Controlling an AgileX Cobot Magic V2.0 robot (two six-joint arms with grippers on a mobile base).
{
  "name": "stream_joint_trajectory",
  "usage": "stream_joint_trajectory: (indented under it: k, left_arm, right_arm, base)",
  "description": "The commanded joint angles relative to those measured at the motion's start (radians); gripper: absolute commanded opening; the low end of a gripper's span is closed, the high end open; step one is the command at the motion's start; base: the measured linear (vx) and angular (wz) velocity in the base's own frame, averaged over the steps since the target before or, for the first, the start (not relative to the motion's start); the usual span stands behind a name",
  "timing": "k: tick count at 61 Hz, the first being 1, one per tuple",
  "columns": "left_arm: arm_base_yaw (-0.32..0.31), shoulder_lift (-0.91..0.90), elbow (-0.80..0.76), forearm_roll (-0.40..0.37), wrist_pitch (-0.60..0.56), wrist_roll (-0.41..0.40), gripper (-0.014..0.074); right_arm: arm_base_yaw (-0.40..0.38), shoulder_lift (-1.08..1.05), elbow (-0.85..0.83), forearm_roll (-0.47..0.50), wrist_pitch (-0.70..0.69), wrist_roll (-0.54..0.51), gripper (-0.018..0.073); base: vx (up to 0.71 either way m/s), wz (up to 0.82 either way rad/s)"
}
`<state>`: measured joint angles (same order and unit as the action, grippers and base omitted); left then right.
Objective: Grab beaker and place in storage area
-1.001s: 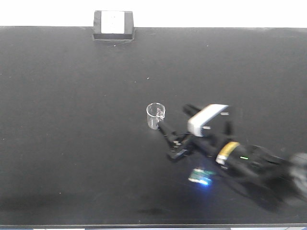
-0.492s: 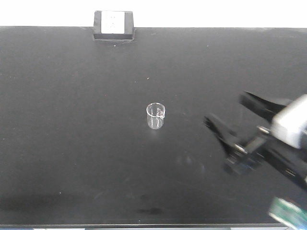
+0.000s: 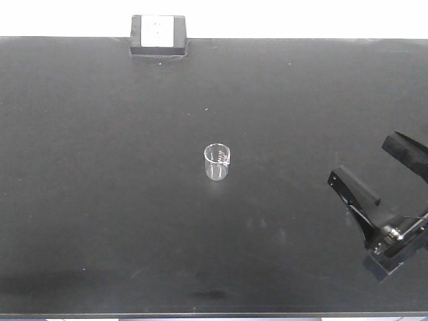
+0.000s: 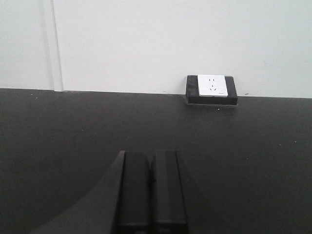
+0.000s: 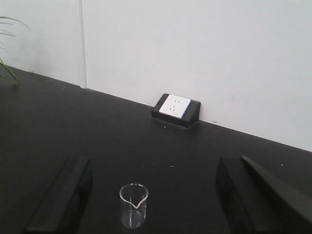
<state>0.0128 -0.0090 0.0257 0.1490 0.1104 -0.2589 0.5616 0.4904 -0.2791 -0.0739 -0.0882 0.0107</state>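
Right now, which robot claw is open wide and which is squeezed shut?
The right gripper is open wide, with the beaker standing free in front of it. The left gripper is shut, fingers pressed together.

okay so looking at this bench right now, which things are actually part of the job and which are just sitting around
Part of the job:
- beaker, standing upright
- black benchtop, the storage area
- right gripper, open and apart from the beaker

Just there:
- socket block at the far rim
- left gripper, shut
- plant leaves
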Motion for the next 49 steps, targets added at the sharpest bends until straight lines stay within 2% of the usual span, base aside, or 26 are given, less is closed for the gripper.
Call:
stream_joint_trajectory:
  k: [1, 5, 11, 21, 39, 44, 49]
  left_arm:
    - [-0.006, -0.019, 0.022, -0.006, -0.085, -0.007, -0.0008]
    - [-0.006, -0.019, 0.022, -0.006, -0.085, -0.007, -0.0008]
    - [-0.006, -0.019, 0.022, -0.006, -0.085, -0.007, -0.0008]
    - [-0.006, -0.019, 0.022, -0.006, -0.085, -0.007, -0.0008]
    - [-0.006, -0.019, 0.022, -0.006, -0.085, -0.007, -0.0008]
    - [-0.006, -0.019, 0.022, -0.006, -0.085, -0.007, -0.0008]
    - [-0.006, -0.019, 0.022, -0.006, -0.085, -0.007, -0.0008]
  right_arm:
    - [-0.023, -0.013, -0.029, -0.019, -0.076, -0.076, 0.0560]
    - [-0.087, -0.040, -0.029, 0.002, -0.076, -0.107, 0.0553]
    - [-0.245, -0.103, -0.029, 0.034, -0.074, -0.106, 0.0538]
    - [-0.387, -0.243, 0.039, 0.033, -0.057, -0.106, 0.0500]
    - [-0.518, -0.510, 0.281, 0.041, 0.011, -0.097, 0.0351]
    - [-0.543, -0.513, 0.320, 0.062, -0.002, -0.097, 0.0309]
    - [-0.552, -0.514, 0.319, 0.074, 0.068, -0.098, 0.0264]
  base:
    - [0.00, 0.00]
    - [0.00, 0.00]
    - [0.00, 0.00]
    - [0.00, 0.00]
    - [0.00, 0.00]
    - [0.00, 0.00]
    - [0.00, 0.00]
